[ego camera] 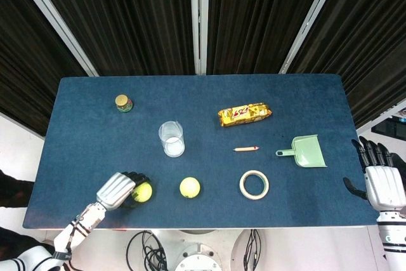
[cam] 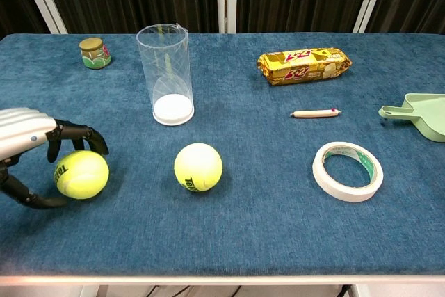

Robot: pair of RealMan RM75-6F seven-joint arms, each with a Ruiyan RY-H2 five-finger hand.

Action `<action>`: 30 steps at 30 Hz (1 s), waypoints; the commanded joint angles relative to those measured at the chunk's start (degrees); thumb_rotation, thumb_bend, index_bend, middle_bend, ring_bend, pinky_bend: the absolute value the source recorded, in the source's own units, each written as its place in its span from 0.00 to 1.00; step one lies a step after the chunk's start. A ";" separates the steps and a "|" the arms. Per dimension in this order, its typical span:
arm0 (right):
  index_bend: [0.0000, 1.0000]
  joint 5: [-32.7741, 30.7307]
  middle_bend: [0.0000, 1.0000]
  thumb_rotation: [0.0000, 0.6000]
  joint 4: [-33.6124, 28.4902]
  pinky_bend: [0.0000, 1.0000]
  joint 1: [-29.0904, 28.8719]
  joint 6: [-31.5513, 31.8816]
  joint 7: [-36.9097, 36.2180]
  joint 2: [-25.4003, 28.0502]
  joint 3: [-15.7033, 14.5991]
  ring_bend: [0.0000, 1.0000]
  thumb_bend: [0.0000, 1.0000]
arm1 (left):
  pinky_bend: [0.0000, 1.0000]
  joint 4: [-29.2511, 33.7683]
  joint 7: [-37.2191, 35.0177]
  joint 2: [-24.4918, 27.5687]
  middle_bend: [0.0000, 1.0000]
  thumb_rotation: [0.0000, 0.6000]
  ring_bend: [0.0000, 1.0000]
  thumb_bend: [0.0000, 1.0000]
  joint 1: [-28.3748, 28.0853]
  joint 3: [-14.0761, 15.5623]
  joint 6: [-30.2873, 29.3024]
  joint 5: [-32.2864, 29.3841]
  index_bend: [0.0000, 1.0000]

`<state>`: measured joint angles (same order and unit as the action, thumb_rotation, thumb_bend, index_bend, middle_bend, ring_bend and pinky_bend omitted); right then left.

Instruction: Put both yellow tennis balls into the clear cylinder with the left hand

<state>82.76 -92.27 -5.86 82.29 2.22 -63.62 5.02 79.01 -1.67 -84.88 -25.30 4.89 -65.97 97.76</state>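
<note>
Left hand [ego camera: 120,190]: silver ribbed back, black fingers. Right hand [ego camera: 380,179]: same; white wrist.

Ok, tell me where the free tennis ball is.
In the chest view the free ball lies on the table's near centre-left, in front of the cylinder, between the ball under the left robot hand and the tape roll.

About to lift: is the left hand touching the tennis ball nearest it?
Touching. In the chest view the left hand has fingers lying over the top of the tennis ball, with the thumb curling under its left side.
</note>
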 commanded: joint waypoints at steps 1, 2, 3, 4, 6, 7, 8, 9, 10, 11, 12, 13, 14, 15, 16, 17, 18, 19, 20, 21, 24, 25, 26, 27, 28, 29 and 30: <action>0.00 0.05 0.00 1.00 -0.02 0.00 -0.05 -0.17 -0.01 0.09 -0.10 0.00 0.21 | 0.63 -1.54 -0.73 -0.94 0.40 1.00 0.44 0.19 0.31 -0.38 -1.17 -0.17 0.37; 0.00 0.03 0.00 1.00 -0.05 0.00 -0.06 -0.22 -0.07 0.13 -0.11 0.00 0.21 | 0.65 -1.83 -0.97 -1.04 0.42 1.00 0.46 0.19 0.29 -0.34 -1.17 -0.27 0.39; 0.00 -0.01 0.00 1.00 -0.08 0.00 -0.06 -0.25 -0.16 0.18 -0.10 0.00 0.21 | 0.66 -2.14 -1.30 -1.14 0.42 1.00 0.48 0.19 0.24 -0.31 -1.17 -0.40 0.40; 0.00 -0.05 0.00 1.00 -0.09 0.00 -0.06 -0.26 -0.24 0.21 -0.07 0.00 0.21 | 0.67 -2.36 -1.53 -1.22 0.43 1.00 0.49 0.19 0.20 -0.28 -1.21 -0.43 0.41; 0.00 -0.09 0.00 1.00 -0.13 0.00 -0.08 -0.31 -0.38 0.30 -0.05 0.00 0.21 | 0.69 -2.76 -2.05 -1.42 0.45 1.00 0.51 0.20 0.10 -0.22 -1.55 -0.28 0.44; 0.00 -0.14 0.00 1.00 -0.17 0.00 -0.06 -0.33 -0.43 0.36 -0.05 0.00 0.21 | 0.70 -2.81 -2.29 -1.48 0.46 1.00 0.52 0.20 0.08 -0.23 -1.89 -0.14 0.45; 0.00 -0.19 0.00 1.00 -0.23 0.00 -0.05 -0.33 -0.45 0.42 -0.04 0.00 0.21 | 0.70 -2.74 -2.44 -1.44 0.47 1.00 0.52 0.20 0.06 -0.26 -2.28 0.04 0.45; 0.00 -0.24 0.00 1.00 -0.30 0.00 -0.02 -0.28 -0.49 0.48 -0.01 0.00 0.21 | 0.70 -2.38 -2.55 -1.23 0.48 1.00 0.52 0.21 0.04 -0.41 -3.08 0.38 0.46; 0.00 -0.30 0.00 1.00 -0.36 0.00 0.02 -0.22 -0.52 0.52 0.03 0.00 0.21 | 0.71 -1.95 -2.55 -0.99 0.48 1.00 0.53 0.21 0.07 -0.63 -3.96 0.68 0.47; 0.00 -0.35 0.00 1.00 -0.42 0.00 0.06 -0.16 -0.53 0.56 0.05 0.00 0.21 | 0.71 -1.33 -2.54 -0.66 0.48 1.00 0.53 0.21 0.13 -0.88 -4.94 1.00 0.47; 0.00 -0.38 0.00 1.00 -0.50 0.00 0.11 -0.07 -0.56 0.63 0.07 0.00 0.21 | 0.71 -0.22 -2.54 0.01 0.49 1.00 0.53 0.21 0.20 -1.29 -6.35 1.44 0.47; 0.00 -0.38 0.00 1.00 -0.55 0.00 0.14 -0.01 -0.57 0.68 0.09 0.00 0.21 | 0.71 0.83 -2.55 0.65 0.49 1.00 0.53 0.21 0.25 -1.66 -7.50 1.78 0.48; 0.00 -0.38 0.00 1.00 -0.60 0.00 0.17 0.04 -0.54 0.73 0.09 0.00 0.21 | 0.71 1.99 -2.49 1.42 0.49 1.00 0.53 0.21 0.32 -2.07 -8.70 2.13 0.48; 0.00 -0.35 0.00 1.00 -0.66 0.00 0.20 0.11 -0.46 0.77 0.07 0.00 0.21 | 0.71 3.69 -2.18 2.64 0.49 1.00 0.53 0.22 0.42 -2.68 -10.28 2.54 0.48; 0.00 -0.32 0.00 1.00 -0.71 0.00 0.23 0.16 -0.40 0.80 0.05 0.00 0.21 | 0.71 5.08 -1.84 3.65 0.49 1.00 0.53 0.22 0.49 -3.25 -11.47 2.80 0.48; 0.00 -0.28 0.00 1.00 -0.77 0.00 0.25 0.21 -0.36 0.82 0.05 0.00 0.21 | 0.72 6.52 -1.43 4.71 0.50 1.00 0.54 0.23 0.56 -3.91 -12.67 3.00 0.48; 0.00 -0.21 0.00 1.00 -0.83 0.00 0.26 0.26 -0.29 0.83 0.03 0.00 0.21 | 0.72 8.42 -0.64 6.05 0.50 1.00 0.54 0.23 0.68 -4.99 -14.31 3.12 0.49; 0.00 -0.15 0.00 1.00 -0.86 0.00 0.26 0.29 -0.20 0.84 0.01 0.00 0.21 | 0.73 9.69 0.31 6.94 0.50 1.00 0.54 0.24 0.78 -5.94 -15.60 3.20 0.49; 0.00 -0.07 0.00 1.00 -0.91 0.00 0.25 0.32 -0.05 0.81 -0.02 0.00 0.21 | 0.73 11.14 1.85 7.91 0.51 1.00 0.55 0.26 0.85 -7.34 -17.31 3.38 0.50; 0.00 -0.01 0.00 1.00 -0.96 0.00 0.24 0.33 0.09 0.79 -0.06 0.00 0.21 | 0.74 12.16 2.84 8.50 0.52 1.00 0.56 0.28 0.81 -8.38 -18.32 3.40 0.51; 0.00 0.57 0.00 1.00 -1.36 0.00 0.29 0.52 0.74 0.73 -0.35 0.00 0.21 | 0.76 15.79 4.47 10.83 0.53 1.00 0.57 0.30 -0.17 -11.35 -18.27 1.73 0.52; 0.00 0.86 0.00 1.00 -1.48 0.00 0.32 0.67 0.90 0.71 -0.45 0.00 0.21 | 0.76 16.68 4.88 11.49 0.53 1.00 0.57 0.30 -0.67 -12.26 -17.64 0.86 0.52; 0.00 1.15 0.00 1.00 -1.60 0.00 0.36 0.84 1.03 0.69 -0.54 0.00 0.21 | 0.76 17.41 5.23 12.00 0.53 1.00 0.57 0.30 -1.23 -13.17 -16.93 -0.07 0.52; 0.00 1.52 0.00 1.00 -1.74 0.00 0.43 1.11 1.18 0.67 -0.66 0.00 0.21 | 0.76 18.19 5.53 12.39 0.53 1.00 0.57 0.30 -2.01 -14.30 -15.84 -1.42 0.52; 0.00 1.76 0.00 1.00 -1.81 0.00 0.47 1.31 1.30 0.64 -0.71 0.00 0.21 | 0.76 18.64 5.58 12.51 0.53 1.00 0.57 0.30 -2.64 -15.00 -14.83 -2.50 0.52; 0.00 1.94 0.00 1.00 -1.88 0.00 0.50 1.45 1.41 0.62 -0.74 0.00 0.21 | 0.76 18.92 5.60 12.53 0.53 1.00 0.57 0.30 -3.25 -15.52 -13.76 -3.46 0.52; 0.00 2.13 0.00 1.00 -2.00 0.00 0.51 1.58 1.56 0.62 -0.77 0.00 0.21 | 0.76 18.85 5.93 12.35 0.53 1.00 0.57 0.30 -4.26 -16.17 -11.99 -4.79 0.52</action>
<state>84.80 -94.19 -5.38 83.80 3.69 -62.98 4.29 96.81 3.39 -73.09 -27.56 -9.36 -80.92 95.66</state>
